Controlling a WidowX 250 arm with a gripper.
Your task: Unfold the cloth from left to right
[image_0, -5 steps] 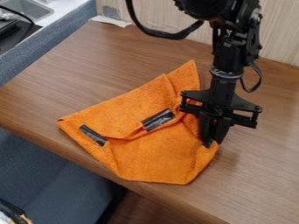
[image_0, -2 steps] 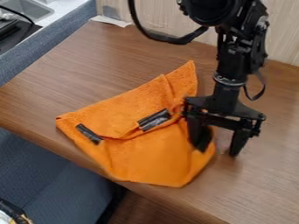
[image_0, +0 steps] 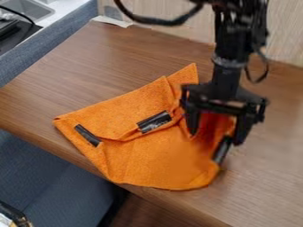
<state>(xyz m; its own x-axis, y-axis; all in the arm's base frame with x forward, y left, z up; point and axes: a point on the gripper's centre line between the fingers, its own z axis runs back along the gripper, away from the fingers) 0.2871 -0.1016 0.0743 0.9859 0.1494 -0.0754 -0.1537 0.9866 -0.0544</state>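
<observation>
Orange cloth point(image_0: 160, 162) partly folded on surface point(image_0: 100, 71). Fingers point(image_0: 242, 131) spread wide over cloth's right side; contact unclear. Best: pinch only upper layer at cloth's right edge, lift low, draw rightward past cloth, release flat.

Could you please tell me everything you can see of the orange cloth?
The orange cloth looks like soft, fuzzy towelling. It lies creased and still partly folded on the brown wooden table, close to an edge, one pointed corner at the back. Three dark strips show on it. The open end effector is at its right side; I cannot tell whether they touch.
</observation>
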